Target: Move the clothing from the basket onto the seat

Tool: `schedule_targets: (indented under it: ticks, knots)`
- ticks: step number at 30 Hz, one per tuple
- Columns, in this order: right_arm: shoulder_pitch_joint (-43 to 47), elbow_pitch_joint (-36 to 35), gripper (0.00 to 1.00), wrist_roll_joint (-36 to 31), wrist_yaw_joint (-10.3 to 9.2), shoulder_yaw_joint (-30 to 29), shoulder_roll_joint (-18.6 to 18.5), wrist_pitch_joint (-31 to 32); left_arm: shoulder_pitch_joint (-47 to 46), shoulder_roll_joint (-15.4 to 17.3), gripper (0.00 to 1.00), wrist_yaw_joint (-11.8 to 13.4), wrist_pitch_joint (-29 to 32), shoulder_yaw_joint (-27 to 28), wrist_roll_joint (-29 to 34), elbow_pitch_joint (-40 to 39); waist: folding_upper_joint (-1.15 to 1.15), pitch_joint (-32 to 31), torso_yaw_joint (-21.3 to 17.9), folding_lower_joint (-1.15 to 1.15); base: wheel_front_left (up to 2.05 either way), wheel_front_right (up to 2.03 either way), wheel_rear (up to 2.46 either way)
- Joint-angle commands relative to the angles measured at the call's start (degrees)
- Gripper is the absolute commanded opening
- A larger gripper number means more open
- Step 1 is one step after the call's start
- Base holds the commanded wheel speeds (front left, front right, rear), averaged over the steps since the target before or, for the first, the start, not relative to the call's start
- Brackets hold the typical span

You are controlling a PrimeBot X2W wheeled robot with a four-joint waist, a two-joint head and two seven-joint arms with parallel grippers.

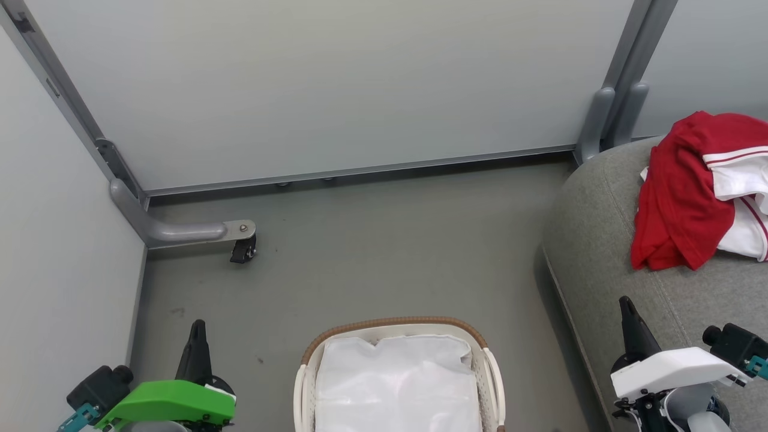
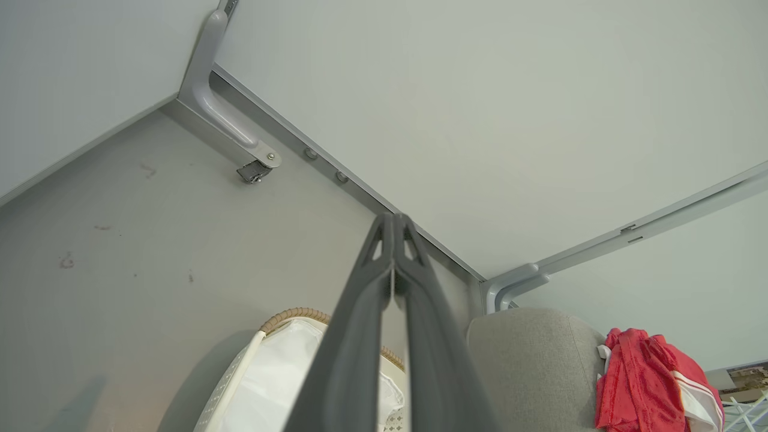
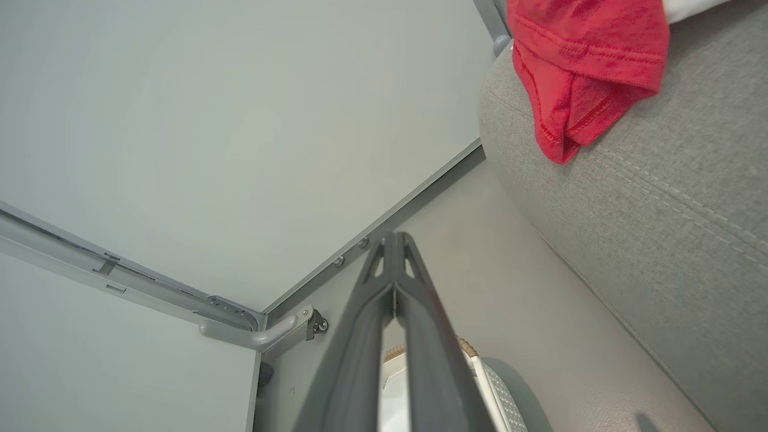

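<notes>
Both claws sit lowest in the head view, and each is shut with nothing between its fingers: the left gripper [image 1: 197,329] hangs over the floor [image 1: 372,252] to the left of the basket [image 1: 396,322], and the right gripper [image 1: 626,302] hangs over the near part of the seat [image 1: 600,252]. Between them the basket shows a white liner [image 1: 396,384] and no red cloth. Its nearest part is cut off by the frame, so I cannot tell whether anything lies there. The clothing [image 1: 678,198] lies in a loose heap on the seat, well apart from the basket, so the task looks done or nearly done.

What could go wrong, as I judge it:
- A reach into the basket would likely catch the liner, which is soft and rumpled like a garment, and drag it or the light basket along.
- In the right wrist view a red corner droops toward the seat's rounded edge. A brush from the right arm could pull the heap over onto the floor.

Count: two grippers, one basket, one liner, one seat, one heap of clothing. The heap shows red cloth and striped white cloth, but I cannot tell how many garments it holds. One caster [image 1: 243,249] stands on the floor by the left wall.
</notes>
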Motion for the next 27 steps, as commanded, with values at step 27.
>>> schedule_targets:
  ticks: [27]
  knots:
    - [-1.5,-2.8,0.0,20.1,-0.04,-1.0,-0.6,5.0,-3.2,0.4,0.0,-1.7,4.9,3.9,-17.2,-1.9,0.0,-0.1,-0.8,0.0,0.0,0.0,0.0]
